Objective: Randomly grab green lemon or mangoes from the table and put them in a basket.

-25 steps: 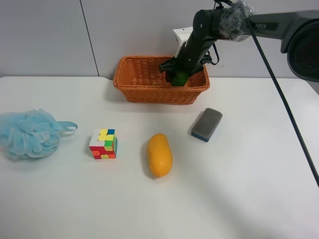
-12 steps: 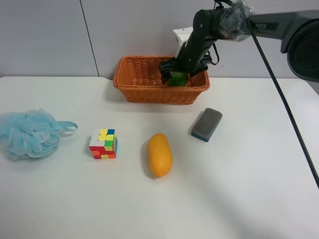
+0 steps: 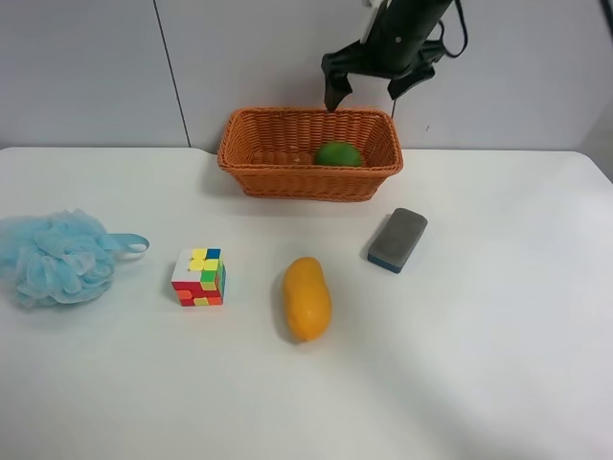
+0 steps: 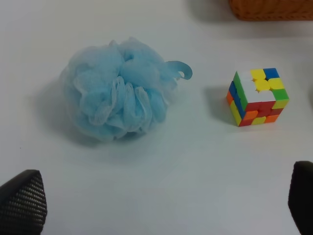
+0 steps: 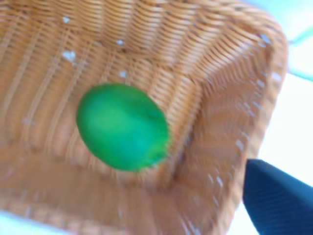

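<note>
The green lemon (image 3: 337,153) lies free inside the orange-brown wicker basket (image 3: 287,177), towards its right end. It also shows in the right wrist view (image 5: 122,127) on the basket's woven floor (image 5: 58,58). My right gripper (image 3: 362,98) hangs open and empty above the basket's back rim, and one dark fingertip (image 5: 279,200) shows in the right wrist view. The yellow-orange mango (image 3: 306,297) lies on the white table (image 3: 479,364) in front of the basket. My left gripper (image 4: 161,205) is open and empty over the table, near the sponge and cube.
A blue mesh bath sponge (image 3: 57,257) lies at the exterior high view's left (image 4: 117,95). A puzzle cube (image 3: 198,277) stands left of the mango (image 4: 257,96). A grey-blue eraser block (image 3: 397,240) lies right of the mango, in front of the basket.
My right gripper opened and let go of the green lemon, which now rests in the basket. The gripper then rose up out of the basket, above its back rim.
</note>
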Available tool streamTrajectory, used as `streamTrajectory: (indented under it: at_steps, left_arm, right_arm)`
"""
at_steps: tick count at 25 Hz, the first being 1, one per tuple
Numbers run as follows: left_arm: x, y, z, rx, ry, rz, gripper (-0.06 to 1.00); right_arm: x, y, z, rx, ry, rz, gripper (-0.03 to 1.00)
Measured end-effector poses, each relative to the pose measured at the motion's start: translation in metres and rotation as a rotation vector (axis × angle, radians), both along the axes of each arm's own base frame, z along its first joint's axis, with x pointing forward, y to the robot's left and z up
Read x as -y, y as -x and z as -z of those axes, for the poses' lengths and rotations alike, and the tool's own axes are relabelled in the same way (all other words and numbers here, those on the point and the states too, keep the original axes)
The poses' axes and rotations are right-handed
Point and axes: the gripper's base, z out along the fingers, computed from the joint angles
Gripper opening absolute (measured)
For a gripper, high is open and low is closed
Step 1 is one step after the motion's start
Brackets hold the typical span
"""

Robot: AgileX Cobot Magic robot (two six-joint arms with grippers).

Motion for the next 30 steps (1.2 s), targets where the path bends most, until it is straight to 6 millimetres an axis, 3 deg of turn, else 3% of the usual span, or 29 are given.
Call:
streamTrajectory:
  at_steps: [6, 9, 13, 16, 20, 23, 30]
  left_arm:
    - [0.000, 0.000, 0.000, 0.000, 0.000, 0.000, 0.99]
    - [0.000, 0.000, 0.000, 0.000, 0.000, 0.000, 0.99]
    - [0.000, 0.000, 0.000, 0.000, 0.000, 0.000, 0.99]
    - [0.000, 0.000, 0.000, 0.000, 0.000, 0.000, 0.99]
    - [0.000, 0.000, 0.000, 0.000, 0.000, 0.000, 0.99]
    - [0.000, 0.000, 0.000, 0.000, 0.000, 0.000, 0.99]
    - [0.000, 0.000, 0.000, 0.000, 0.000, 0.000, 0.99]
  right_arm:
    - [0.020, 0.048, -0.079, 0.029, 0.024, -0.005, 0.99]
    - [0.030, 0.072, -0.110, 0.047, 0.041, -0.002, 0.99]
    - [0.043, 0.100, -0.143, 0.127, 0.052, 0.010, 0.99]
    - [0.055, 0.132, -0.154, 0.139, 0.051, 0.012, 0.99]
    - [0.077, 0.194, -0.154, 0.127, 0.056, 0.012, 0.99]
    - [0.095, 0.245, -0.143, 0.114, 0.060, 0.011, 0.99]
    - [0.131, 0.346, -0.095, 0.131, 0.054, 0.012, 0.99]
